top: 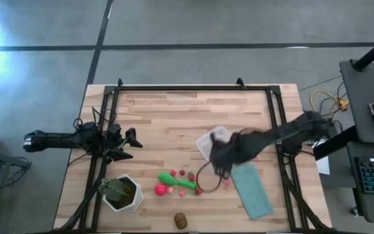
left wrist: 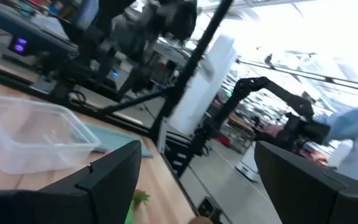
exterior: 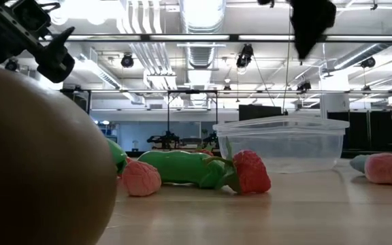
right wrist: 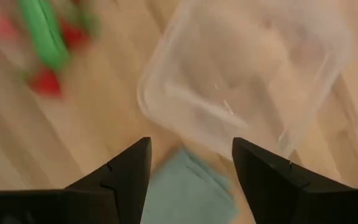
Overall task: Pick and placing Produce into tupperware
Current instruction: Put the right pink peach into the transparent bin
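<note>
Right gripper (right wrist: 191, 165): above the table beside the clear container (right wrist: 247, 81), fingers apart, holding nothing | Left gripper (top: 134, 144): at the table's left side, fingers spread wide, empty | Container (top: 213, 142): right of centre, empty | Toy produce (top: 177, 182): on the wood nearby, outside it

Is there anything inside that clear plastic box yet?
The tupperware looks empty through its clear walls. From above, the right gripper covers part of it; its own camera shows only bare plastic.
</note>
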Motion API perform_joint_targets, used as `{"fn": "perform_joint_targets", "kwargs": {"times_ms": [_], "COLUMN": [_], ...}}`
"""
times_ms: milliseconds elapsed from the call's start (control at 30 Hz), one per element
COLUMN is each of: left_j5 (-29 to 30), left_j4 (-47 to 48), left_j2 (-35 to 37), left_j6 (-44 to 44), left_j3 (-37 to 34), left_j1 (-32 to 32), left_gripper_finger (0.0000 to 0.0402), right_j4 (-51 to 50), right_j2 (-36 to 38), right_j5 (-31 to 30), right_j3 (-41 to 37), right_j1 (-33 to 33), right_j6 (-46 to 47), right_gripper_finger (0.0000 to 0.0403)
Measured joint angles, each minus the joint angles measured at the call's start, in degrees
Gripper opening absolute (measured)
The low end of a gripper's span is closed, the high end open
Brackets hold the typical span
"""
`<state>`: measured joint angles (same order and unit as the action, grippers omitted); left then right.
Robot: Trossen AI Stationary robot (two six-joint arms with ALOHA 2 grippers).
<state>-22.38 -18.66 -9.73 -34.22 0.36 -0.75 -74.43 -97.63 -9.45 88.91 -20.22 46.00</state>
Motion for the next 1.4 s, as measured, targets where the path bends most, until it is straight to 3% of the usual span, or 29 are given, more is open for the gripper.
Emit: {"fn": "perform_joint_targets", "kwargs": {"times_ms": [133, 333, 500, 633, 1133, 1400], "left_j5": [-1.4, -1.7, -1.7, -1.7, -1.7, -1.7], "left_j4": [0.0, 0.0, 0.3, 1.4, 5.8, 5.8], "left_j2": [0.0, -0.2, -0.3, -0.4, -1.2, -1.6], "left_j6": [0.0, 0.0, 0.0, 0.1, 0.1, 0.0], "left_j3": [0.0, 0.0, 0.0, 0.0, 0.0, 0.0], "left_j1": [0.0, 0.0, 0.0, 0.0, 0.0, 0.0], "left_gripper_finger": [0.0299, 0.0299, 0.0299, 0.0299, 0.0299, 0.0299], "right_j4": [-3.2, 0.7, 4.2, 4.2, 20.8, 20.8], "right_j2": [-4.0, -4.5, -6.6, -9.4, -12.9, -11.8], "right_j5": [1.2, -0.2, -7.6, -7.9, -6.0, -6.9], "right_j3": [0.4, -3.2, -5.3, -7.3, -14.6, -16.2], "right_j1": [-5.8, -14.6, -20.4, -22.0, -20.4, -20.1], "right_j6": [1.9, 19.7, 28.2, 33.9, 27.0, 25.4], "right_gripper_finger": [0.0217, 0.0217, 0.0217, 0.0217, 0.0217, 0.0217]}}
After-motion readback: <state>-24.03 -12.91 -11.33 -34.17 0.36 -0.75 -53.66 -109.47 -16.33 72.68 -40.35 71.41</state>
